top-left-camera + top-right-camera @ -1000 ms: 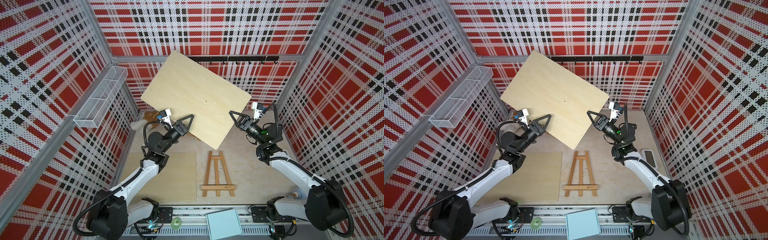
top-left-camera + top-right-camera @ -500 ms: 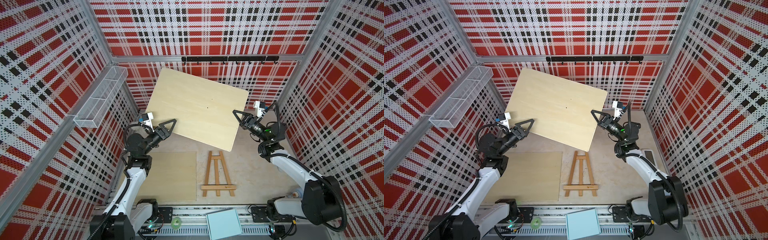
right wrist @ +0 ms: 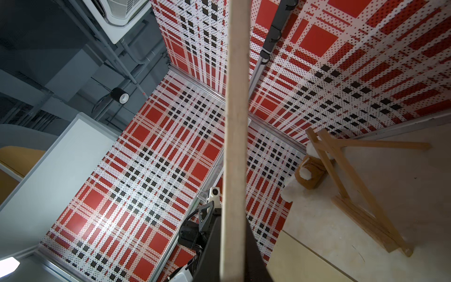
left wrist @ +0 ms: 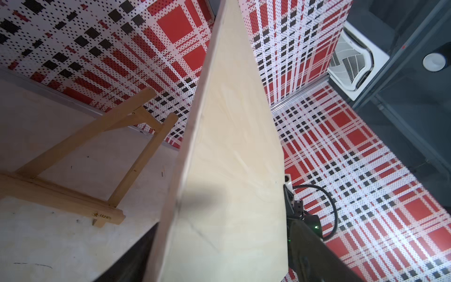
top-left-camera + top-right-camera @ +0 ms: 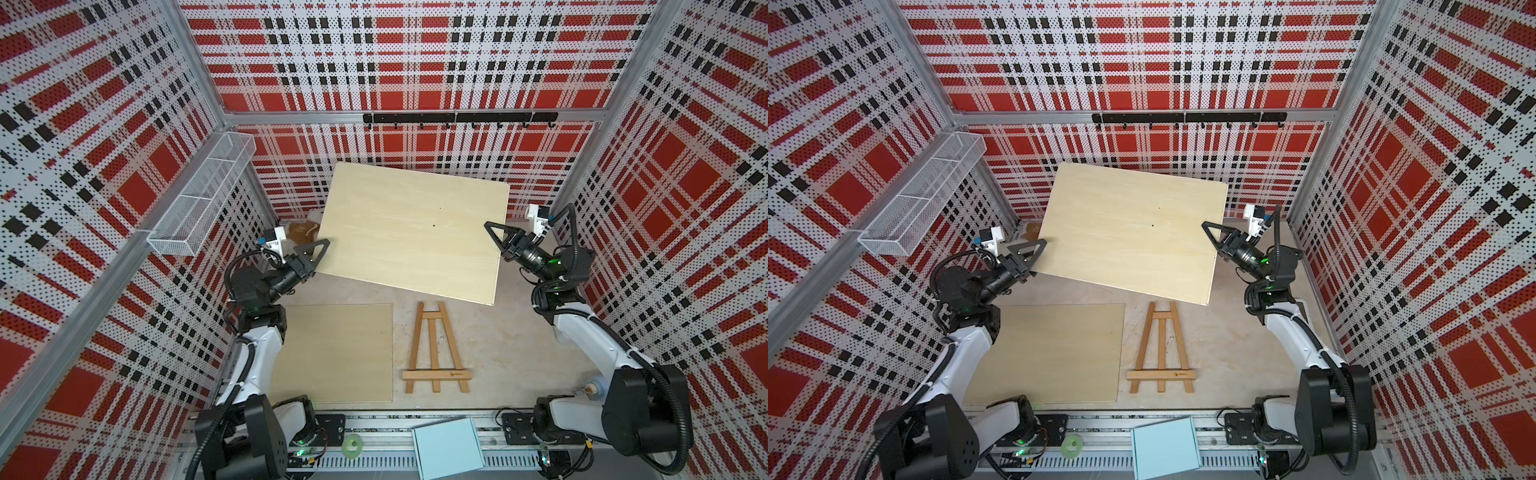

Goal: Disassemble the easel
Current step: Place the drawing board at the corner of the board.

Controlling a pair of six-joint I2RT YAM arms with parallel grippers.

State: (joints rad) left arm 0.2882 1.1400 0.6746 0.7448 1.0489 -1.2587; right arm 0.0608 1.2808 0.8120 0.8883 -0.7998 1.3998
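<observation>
At the bottom edge in both top views a smooth pale blue box [image 5: 446, 451] sits on the metal rail [image 5: 374, 419], a small green ring [image 5: 352, 446] to its left. Above it, on the pale, scuffed bench [image 5: 519, 345], a thin square sheet [image 5: 336, 353] of light wood lies flat, lower left of centre. Just right of it, not touching, the easel [image 5: 434, 353] lies flat: an A-shaped frame of honey-coloured slats, cross ledge toward the bottom of the frame. Past its narrow top, mid-frame, a large rectangular plywood board [image 5: 411, 232] is up in the air, tilted, pale and fine-grained (one small dark speck near its middle). The right hand [image 5: 492, 230] is clamped on the board's right edge; the right wrist view shows the board edge-on between its black fingers [image 3: 253, 266]. The left hand [image 5: 321, 246] has a black triangular finger over the board's left edge; whether it grips I cannot tell. Behind it a brown plush thing [image 5: 301, 232] peeks out. Farthest, a wire mesh basket [image 5: 199, 199] hangs at upper left and a black hook rail [image 5: 457, 118] crosses the red plaid back wall [image 5: 415, 54].
</observation>
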